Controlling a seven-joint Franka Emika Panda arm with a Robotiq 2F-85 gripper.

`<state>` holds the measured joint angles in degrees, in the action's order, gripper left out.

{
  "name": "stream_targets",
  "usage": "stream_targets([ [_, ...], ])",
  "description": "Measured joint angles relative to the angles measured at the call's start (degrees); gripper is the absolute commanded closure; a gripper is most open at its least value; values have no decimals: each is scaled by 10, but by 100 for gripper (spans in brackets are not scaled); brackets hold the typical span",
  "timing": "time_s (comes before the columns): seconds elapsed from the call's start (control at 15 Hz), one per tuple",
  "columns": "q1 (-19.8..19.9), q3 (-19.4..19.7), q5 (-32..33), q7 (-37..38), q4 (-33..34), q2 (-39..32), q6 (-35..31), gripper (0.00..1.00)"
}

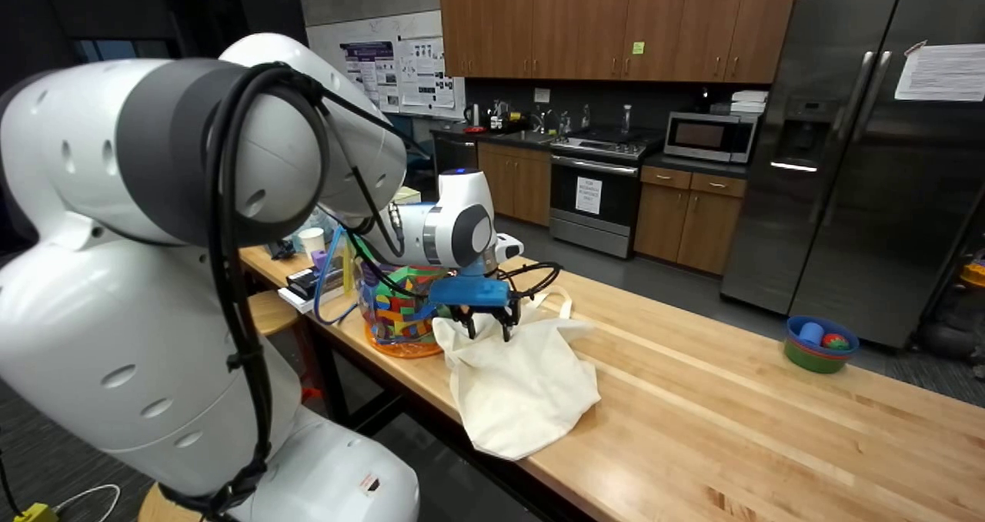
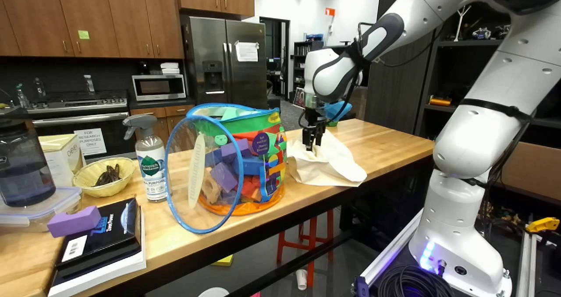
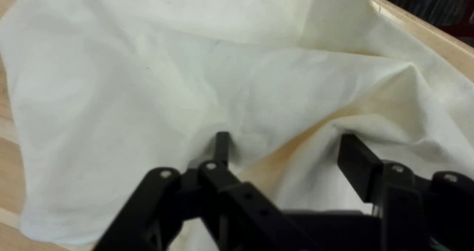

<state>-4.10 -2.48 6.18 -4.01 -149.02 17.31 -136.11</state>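
A cream cloth bag lies crumpled on the wooden table, in both exterior views [image 1: 531, 399] [image 2: 331, 172], and fills most of the wrist view [image 3: 111, 91]. A strap loop [image 1: 565, 300] of it lies at its far end. My gripper [image 1: 489, 337] points down over the bag's end near the toy bag; it also shows in an exterior view [image 2: 312, 147]. In the wrist view my gripper [image 3: 285, 135] is open, its black fingers wide apart. A raised fold with a tan gap beside it lies between the fingers. Both fingertips are at the cloth and seem to touch it.
A clear toy bag of coloured blocks [image 2: 250, 165] with a blue-rimmed lid stands close beside the cloth. Beyond it are a spray bottle [image 2: 151, 174], a yellow basket [image 2: 94, 187], books [image 2: 103, 240] and a purple block [image 2: 74, 221]. Stacked bowls [image 1: 816, 362] stand far along the table [image 1: 731, 414].
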Motion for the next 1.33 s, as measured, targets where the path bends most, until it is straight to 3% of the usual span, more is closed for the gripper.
stream_targets([
  [0.4, 0, 0, 0, 0, -9, 0, -16, 100],
  [0.87, 3, 2, 0, -2, 3, 10, -15, 99],
  [1.33, 38, 28, 0, -21, 70, 59, -23, 99],
])
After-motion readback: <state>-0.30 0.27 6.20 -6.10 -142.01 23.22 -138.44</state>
